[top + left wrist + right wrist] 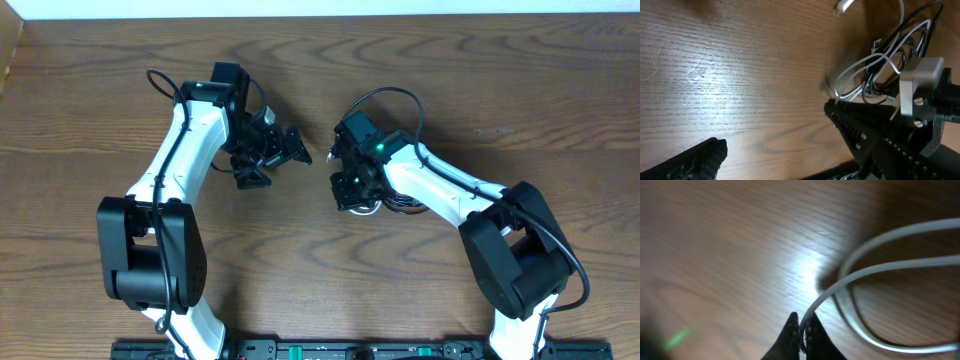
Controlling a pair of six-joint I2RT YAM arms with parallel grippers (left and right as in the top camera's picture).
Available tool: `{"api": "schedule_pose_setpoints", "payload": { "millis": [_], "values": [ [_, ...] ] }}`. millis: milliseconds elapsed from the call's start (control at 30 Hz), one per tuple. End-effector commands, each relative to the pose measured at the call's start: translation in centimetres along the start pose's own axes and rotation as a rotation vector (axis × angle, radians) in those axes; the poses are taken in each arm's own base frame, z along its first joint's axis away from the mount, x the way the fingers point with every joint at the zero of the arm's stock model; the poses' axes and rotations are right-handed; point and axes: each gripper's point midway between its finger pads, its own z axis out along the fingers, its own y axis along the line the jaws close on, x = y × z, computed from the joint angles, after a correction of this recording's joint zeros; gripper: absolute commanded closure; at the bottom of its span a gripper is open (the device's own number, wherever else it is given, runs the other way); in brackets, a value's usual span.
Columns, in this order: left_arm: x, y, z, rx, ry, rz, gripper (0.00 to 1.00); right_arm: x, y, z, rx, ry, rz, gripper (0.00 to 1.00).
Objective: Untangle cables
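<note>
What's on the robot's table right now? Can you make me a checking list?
Surface: brown wooden table.
Job's things: cables bunched together, white loops over black; white plug off to one side.
Clutter: nothing seen.
End effectors: left end effector open, empty; right end effector shut on white cable.
Cables: thick black arm cable in a loop.
Surroundings: white strip past the far edge.
</note>
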Motion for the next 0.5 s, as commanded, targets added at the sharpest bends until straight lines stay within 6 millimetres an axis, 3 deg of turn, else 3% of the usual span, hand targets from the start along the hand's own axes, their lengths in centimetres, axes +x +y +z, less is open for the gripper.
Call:
{"api": "schedule_pose_setpoints", "payload": {
  "millis": [0, 100, 167, 267, 367, 467],
  "values": [
    [0.1, 0.4, 0.4, -0.017, 0.008, -0.003, 0.01, 0.1, 3.5, -0.9, -0.181, 0.041, -0.015, 0.99],
    [0.1, 0.4, 0.4, -0.017, 0.008, -0.003, 0.01, -0.9, 6.3, -4.1, -0.37, 0.041, -0.032, 0.99],
    [0.0, 0.4, 0.4, -0.016, 0.006, -0.001, 0.01, -1.7, 8.6, -7.8, -0.555, 0.018, -0.088, 0.99],
    [0.0, 0.4, 0.4, -0.017, 0.006, -0.001, 0.01, -2.7, 11.6, -16.0, -0.878, -0.053, -0.199, 0.99],
    [0.0, 0.4, 0.4, -0.017, 0.006, -0.001, 0.01, -2.7, 12.7, -22.2, -1.073, -0.126, -0.329, 0.99],
    [0.0, 0.4, 0.4, -0.017, 0.006, -0.001, 0.01, -3.3, 12.6, -27.7, -1.118, -0.21, -0.367, 0.99]
  ]
}}
